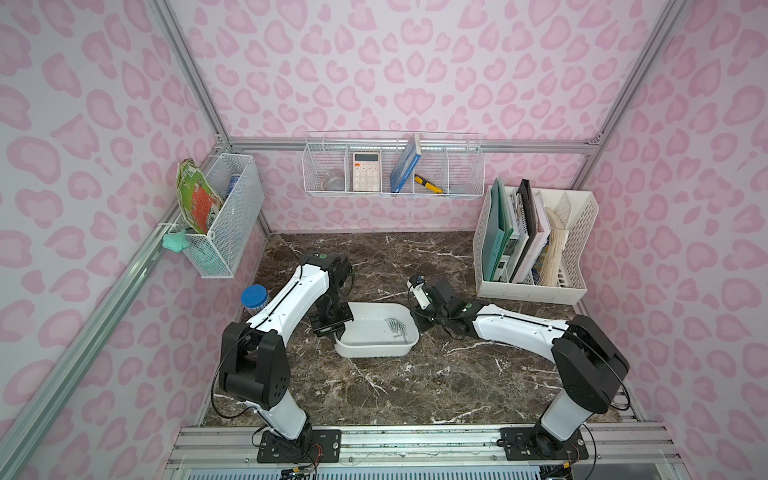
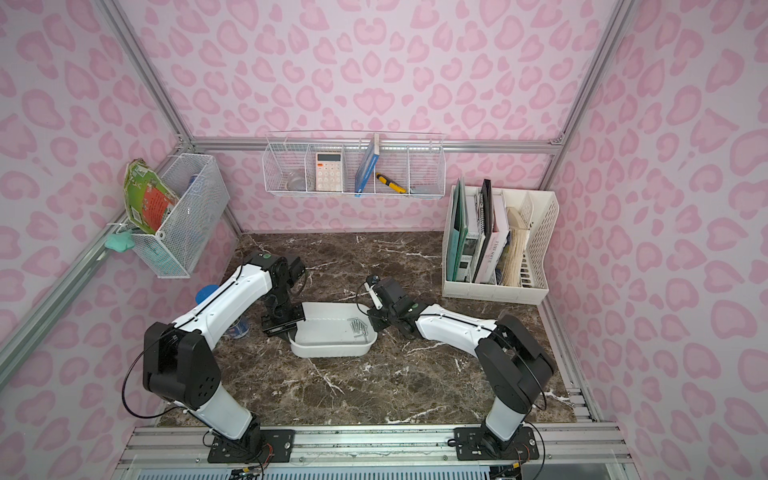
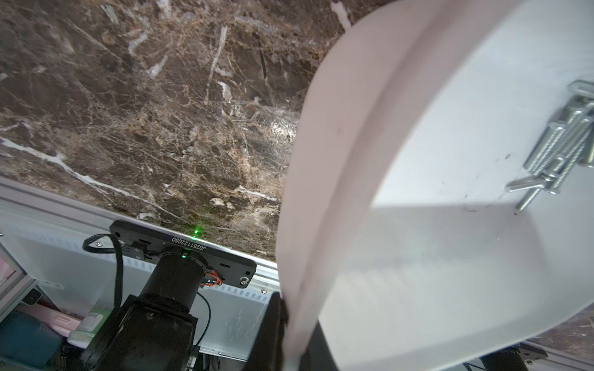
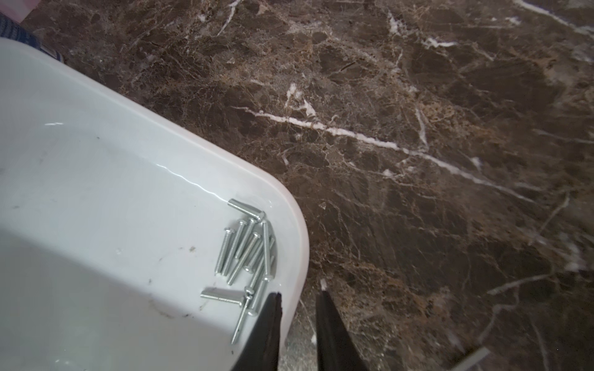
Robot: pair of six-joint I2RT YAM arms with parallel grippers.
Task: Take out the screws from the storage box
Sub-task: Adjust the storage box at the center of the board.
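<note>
The white storage box (image 1: 365, 338) (image 2: 324, 338) stands mid-table between both arms. Several silver screws (image 1: 397, 328) (image 2: 359, 328) lie bunched at its right end, also in the wrist views (image 3: 559, 144) (image 4: 247, 253). My left gripper (image 1: 330, 326) (image 2: 286, 322) (image 3: 295, 334) is shut on the left rim of the box (image 3: 450, 160). My right gripper (image 1: 417, 322) (image 2: 374, 324) (image 4: 300, 292) straddles the right rim of the box (image 4: 96, 192). One finger is inside by the screws, the other outside with table showing between it and the rim. It holds nothing.
A blue-lidded jar (image 1: 254, 297) stands behind my left arm. A white file organizer (image 1: 536, 245) with books fills the back right corner. Wire baskets (image 1: 392, 166) (image 1: 220, 212) hang on the back and left walls. Brown marble table (image 1: 415, 386) lies in front of the box.
</note>
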